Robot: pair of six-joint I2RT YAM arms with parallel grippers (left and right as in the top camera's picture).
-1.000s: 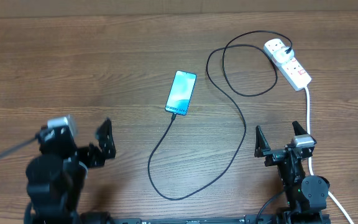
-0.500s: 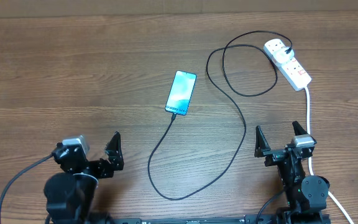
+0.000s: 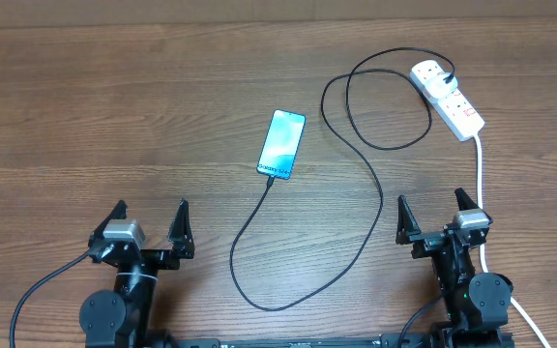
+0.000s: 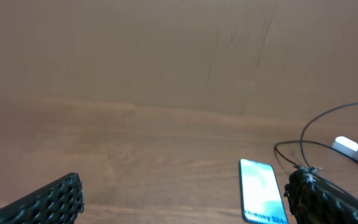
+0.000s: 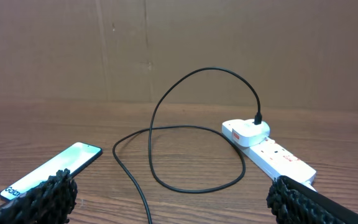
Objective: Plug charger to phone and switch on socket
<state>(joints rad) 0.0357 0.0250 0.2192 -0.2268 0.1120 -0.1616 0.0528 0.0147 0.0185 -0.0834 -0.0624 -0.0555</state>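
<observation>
Both my pincers released, jaws wide, nothing in them. Left pincer [image 3: 151, 218] and right pincer [image 3: 431, 208] hover well above the near edge of the tabletop [image 3: 114, 116]. Phone [image 3: 281, 144] flat mid-table, screen lit, well apart from both. Charger [image 3: 370, 184] tip meets the phone's near edge; cable loops right, plug seated in socket [image 3: 449, 99], far right. Switch position: cannot tell.

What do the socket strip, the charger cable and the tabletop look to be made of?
Socket: likely glossy white moulded plastic, smooth with soft highlights. Charger: probably matte black rubber or PVC sheath; it lies in loose loops. Table: wood or wood-look laminate, with grain lines and plank seams; which one is unclear.
</observation>
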